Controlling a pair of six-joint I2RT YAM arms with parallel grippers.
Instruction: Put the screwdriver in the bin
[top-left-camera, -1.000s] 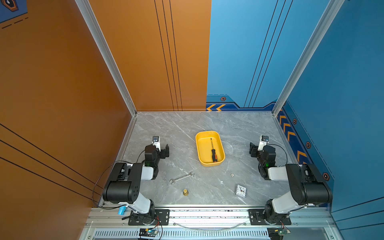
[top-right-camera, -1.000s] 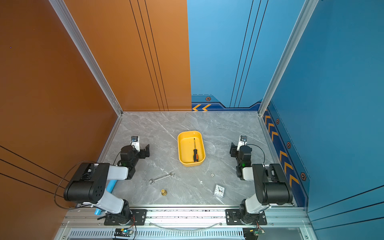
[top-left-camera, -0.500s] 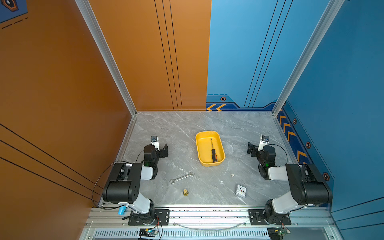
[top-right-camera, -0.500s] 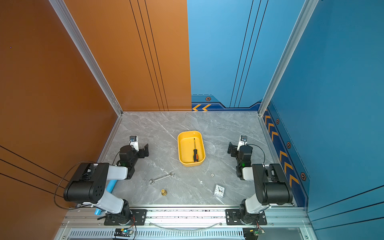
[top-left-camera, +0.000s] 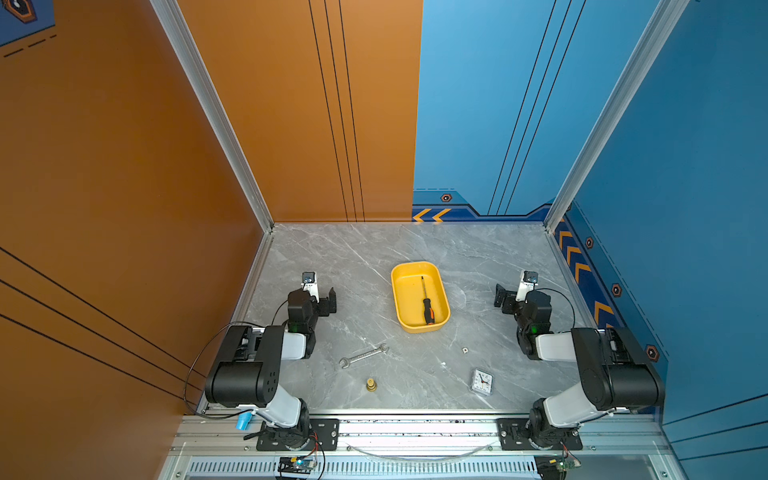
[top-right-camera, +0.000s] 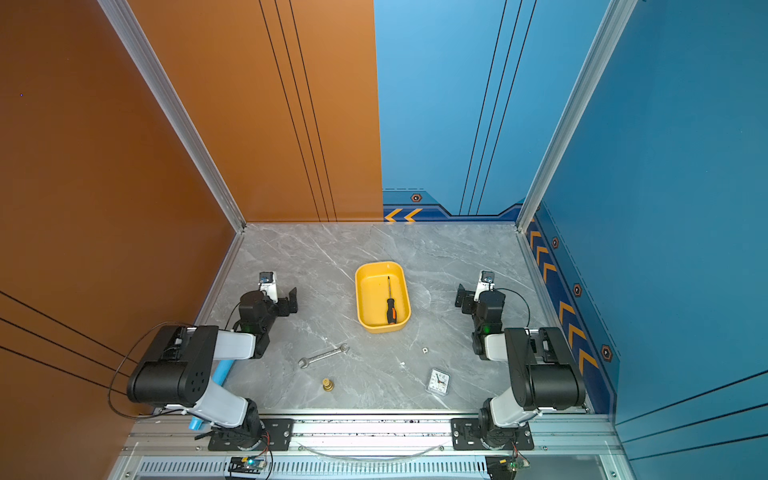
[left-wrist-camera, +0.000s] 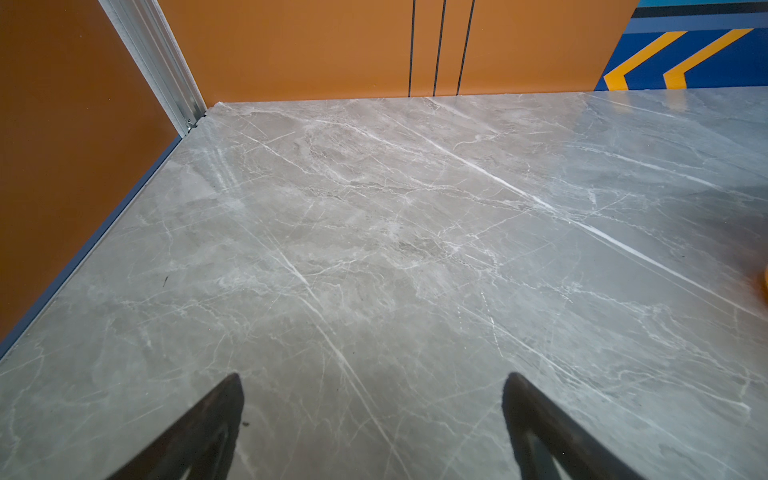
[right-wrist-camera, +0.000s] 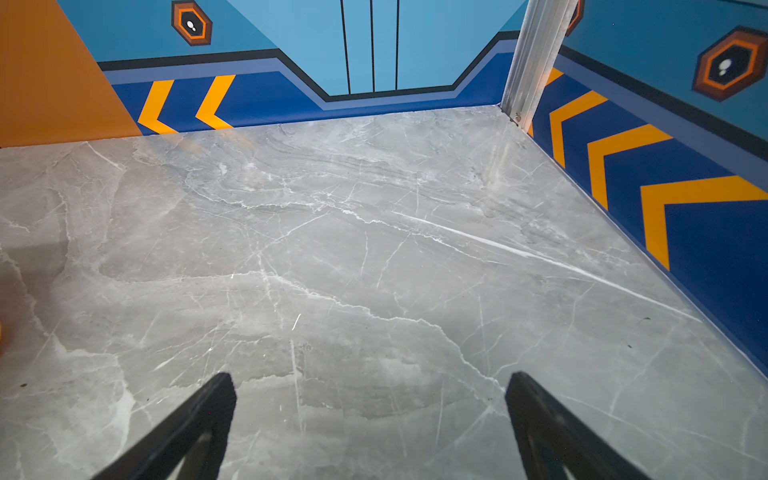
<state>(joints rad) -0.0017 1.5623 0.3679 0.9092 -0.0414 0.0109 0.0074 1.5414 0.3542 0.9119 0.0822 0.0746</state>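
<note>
Screwdriver (top-left-camera: 426, 300), slim dark shaft, inside shallow round-cornered yellow bin (top-left-camera: 405, 299), left tool (left-wrist-camera: 374, 376) and right tool (right-wrist-camera: 370, 375) wide, empty

— Where is the yellow plastic tray (top-left-camera: 398, 291) sitting?
— It's lying flat between the two sets of jaws, well apart from the left gripper (top-left-camera: 322, 298) and the right gripper (top-left-camera: 508, 296).
— And the screwdriver (top-left-camera: 427, 302)?
— It's resting inside the tray, toward the right jaws' side, its thin dark shaft pointing the way the jaws are pointing, black-and-orange handle trailing behind.
</note>
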